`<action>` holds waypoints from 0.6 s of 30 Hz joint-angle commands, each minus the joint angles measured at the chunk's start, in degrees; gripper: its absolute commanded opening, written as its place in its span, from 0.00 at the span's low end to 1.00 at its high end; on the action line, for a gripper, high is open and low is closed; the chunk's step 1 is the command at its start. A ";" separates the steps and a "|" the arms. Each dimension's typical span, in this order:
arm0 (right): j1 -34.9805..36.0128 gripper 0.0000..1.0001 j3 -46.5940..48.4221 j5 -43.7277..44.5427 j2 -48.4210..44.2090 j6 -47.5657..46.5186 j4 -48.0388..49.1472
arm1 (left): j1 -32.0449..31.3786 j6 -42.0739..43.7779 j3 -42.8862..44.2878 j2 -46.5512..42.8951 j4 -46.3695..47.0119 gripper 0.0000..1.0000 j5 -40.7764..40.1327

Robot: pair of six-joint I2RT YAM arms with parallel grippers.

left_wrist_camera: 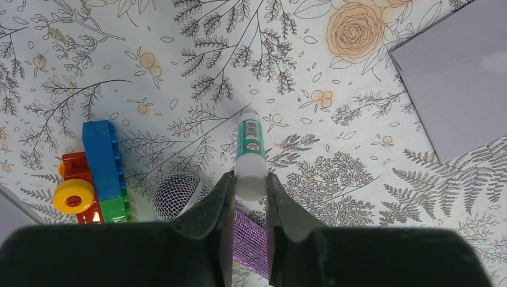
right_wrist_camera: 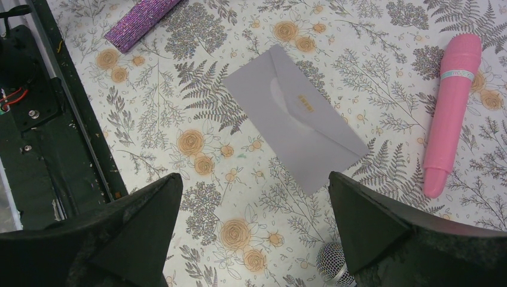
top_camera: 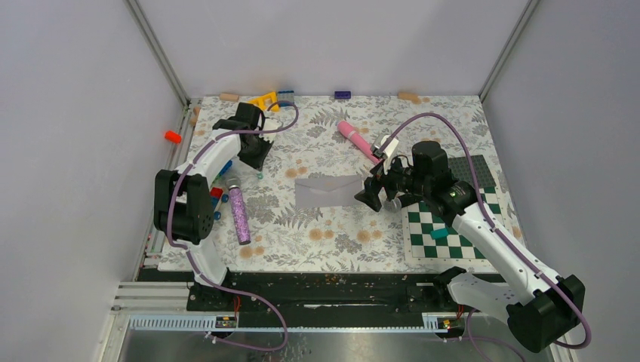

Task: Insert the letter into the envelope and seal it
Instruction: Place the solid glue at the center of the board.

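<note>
The pale grey-lavender envelope point(top_camera: 328, 191) lies flat mid-table with its pointed flap folded down; it also shows in the right wrist view point(right_wrist_camera: 296, 116) and at the corner of the left wrist view point(left_wrist_camera: 460, 89). No separate letter is in view. My left gripper point(left_wrist_camera: 248, 188) is shut on a white and green glue stick point(left_wrist_camera: 250, 149) and holds it above the floral cloth, left of the envelope point(top_camera: 256, 167). My right gripper point(right_wrist_camera: 254, 209) is open and empty, hovering just off the envelope's right end point(top_camera: 371, 194).
A purple glitter microphone point(top_camera: 240, 215) and toy blocks point(left_wrist_camera: 95, 173) lie at the left. A pink microphone point(right_wrist_camera: 451, 113) lies behind the envelope. A silver microphone head point(right_wrist_camera: 332, 263) sits by my right fingers. The green-and-white checkerboard mat point(top_camera: 445, 226) is at the right.
</note>
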 commanded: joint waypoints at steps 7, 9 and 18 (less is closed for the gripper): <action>-0.52 1.00 1.10 -1.49 -0.01 -0.25 0.28 | 0.56 -0.60 -0.13 0.42 2.12 0.08 1.90; -0.54 1.00 1.11 -1.46 -0.02 -0.24 0.23 | 0.52 -0.67 -0.36 0.35 2.27 0.08 1.90; -0.59 0.99 1.10 -1.66 -0.10 -0.18 0.22 | 0.53 -0.77 -0.93 0.65 2.61 0.10 2.14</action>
